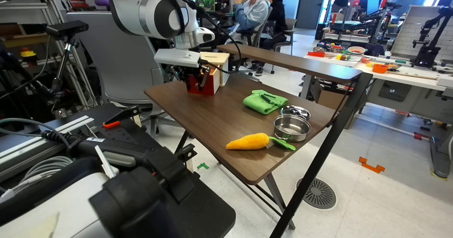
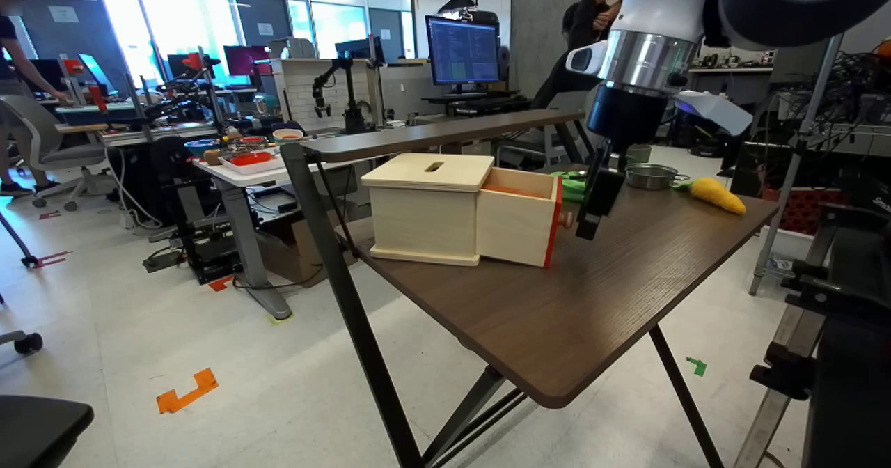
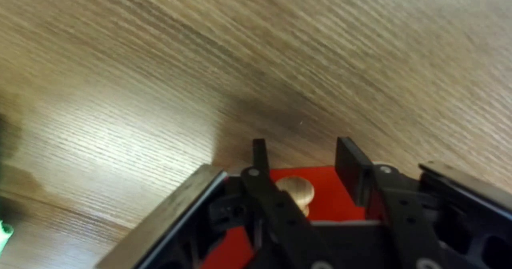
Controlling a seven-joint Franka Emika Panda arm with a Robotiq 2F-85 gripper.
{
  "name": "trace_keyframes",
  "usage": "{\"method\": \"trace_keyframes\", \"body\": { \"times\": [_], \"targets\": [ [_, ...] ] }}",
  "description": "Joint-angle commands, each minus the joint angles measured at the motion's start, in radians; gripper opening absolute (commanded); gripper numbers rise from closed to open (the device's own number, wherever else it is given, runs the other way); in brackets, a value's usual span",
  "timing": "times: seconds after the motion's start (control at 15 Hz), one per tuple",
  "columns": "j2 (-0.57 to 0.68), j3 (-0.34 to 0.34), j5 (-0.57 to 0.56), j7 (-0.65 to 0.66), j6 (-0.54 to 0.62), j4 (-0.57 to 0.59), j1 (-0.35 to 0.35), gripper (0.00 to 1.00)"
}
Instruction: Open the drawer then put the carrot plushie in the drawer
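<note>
1. Nearest me: a tapered orange-yellow plush carrot [image 1: 249, 141] with green leaves, lying on the brown wood-grain table [image 1: 212, 114] close to its edge. An off-centre pinch would likely roll it toward the floor. Carrots: one.

2. Just beyond the leaves: a shallow round steel bowl [image 1: 292, 129] and, behind it, a shiny metal disc [image 1: 296, 111], probably a lid. Whether leaf and bowl touch, I cannot tell. A wide-fingered reach for the carrot could knock the bowl. Bowls: one; discs: one.

3. Farther back: a folded, bright green cloth [image 1: 257, 103] bearing dark slim pieces [image 1: 266, 99], too small to count surely. A low carry may drag it. Cloths: one.

4. Beyond the cloth: a black two-fingered gripper [image 3: 305, 161], its fingers parted, grasping nothing. The round wooden knob [image 3: 297, 188] shows through the gap. A careless withdrawal could catch it and push the red-fronted pale wooden drawer [image 2: 555, 225] inward. Grippers: one; fingers: two; knobs: one.

5. Farthest: a pale wooden box [image 2: 424, 224] with a slotted top. The drawer stands part-way out, open above; the carrot lies well apart. Should the gap prove short, the leaves may snag. Boxes: one; drawers: one.
</note>
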Motion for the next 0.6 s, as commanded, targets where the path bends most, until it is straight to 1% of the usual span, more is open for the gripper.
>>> {"method": "trace_keyframes", "body": {
  "times": [0.0, 0.13, 0.2, 0.47, 0.53],
  "targets": [
    [-0.030, 0.019, 0.017, -0.042, -0.067, -0.021, -0.016, 0.81],
    [-0.033, 0.019, 0.020, -0.049, -0.090, -0.019, -0.015, 0.95],
    [-0.040, 0.013, 0.019, -0.047, -0.097, -0.022, -0.011, 0.99],
    [-0.105, -0.015, 0.016, -0.026, -0.154, -0.044, 0.001, 1.00],
    [-0.135, -0.035, 0.011, -0.012, -0.168, -0.059, 0.008, 1.00]
  ]
}}
